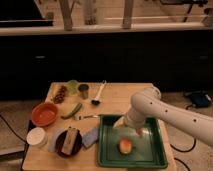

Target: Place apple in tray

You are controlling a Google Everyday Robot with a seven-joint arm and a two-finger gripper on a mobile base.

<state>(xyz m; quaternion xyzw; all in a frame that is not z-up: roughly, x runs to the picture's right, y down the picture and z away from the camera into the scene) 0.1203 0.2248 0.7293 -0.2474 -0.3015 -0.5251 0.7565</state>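
Observation:
The apple, small and yellow-orange with a reddish blush, lies inside the green tray near its middle. The tray sits at the front right of the wooden table. My gripper hangs from the white arm just above and behind the apple, over the tray's back half. It does not touch the apple.
An orange-red bowl stands at the left. A dark round plate with food, a white cup, a blue cloth, a green pod, a fork, a metal cup and a brush lie left of the tray.

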